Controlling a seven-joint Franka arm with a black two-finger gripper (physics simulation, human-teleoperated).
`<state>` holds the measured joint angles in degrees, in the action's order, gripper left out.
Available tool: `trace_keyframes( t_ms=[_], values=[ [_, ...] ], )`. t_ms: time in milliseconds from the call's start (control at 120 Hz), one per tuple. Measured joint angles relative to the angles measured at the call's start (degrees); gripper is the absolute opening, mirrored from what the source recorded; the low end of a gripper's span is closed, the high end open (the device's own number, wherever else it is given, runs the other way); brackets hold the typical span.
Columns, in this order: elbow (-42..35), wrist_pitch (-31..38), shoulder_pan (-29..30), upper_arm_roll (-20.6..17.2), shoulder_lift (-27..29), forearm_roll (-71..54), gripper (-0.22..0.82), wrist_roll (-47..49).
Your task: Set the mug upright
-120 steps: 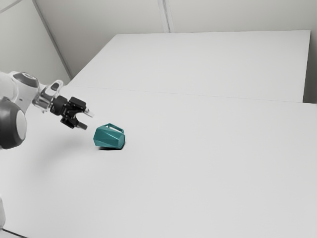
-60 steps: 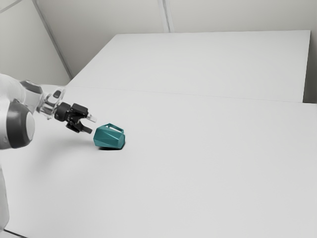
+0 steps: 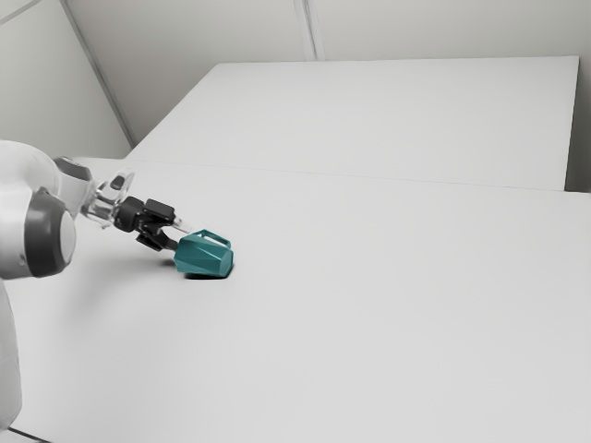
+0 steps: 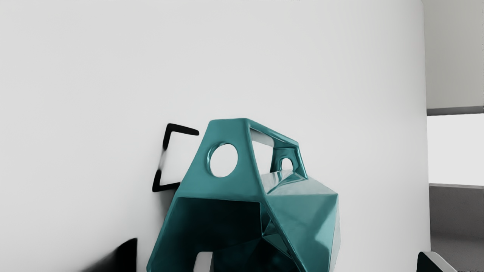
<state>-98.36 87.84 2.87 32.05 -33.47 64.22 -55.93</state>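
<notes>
From the exterior view's left, the white arm (image 3: 32,208) has reached out more. Next is the pincer (image 3: 183,237), wide open, now right by the mug (image 3: 203,257). The mug has not moved. It lies on its side on the counter (image 3: 369,314), just past the pincer, mouth facing it, handle (image 4: 247,166) up. So it looks near enough to grab, but still needs standing up.

– Please, what things are around here?
– There is one white table (image 3: 388,323), and across it goes a thin line (image 3: 369,177).
– And beyond its far edge?
– There is a pale grey wall (image 3: 443,28), with a narrow upright strip (image 3: 310,28) on it.
</notes>
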Motion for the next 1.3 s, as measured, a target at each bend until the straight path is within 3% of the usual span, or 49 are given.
trace_keyframes(
  t_ms=[242,642,858,1300],
  values=[
    [0.5,0.1,-0.2,-0.7,-0.9,1.0,0.53,-1.0],
    [0.4,0.1,-0.3,-1.1,-1.4,2.2,0.06,-1.8],
    [0.4,0.3,-0.5,-1.5,-1.1,2.8,-0.07,-2.0],
    [0.4,-3.7,-1.3,-1.4,1.7,8.1,-0.15,-2.1]
  ],
)
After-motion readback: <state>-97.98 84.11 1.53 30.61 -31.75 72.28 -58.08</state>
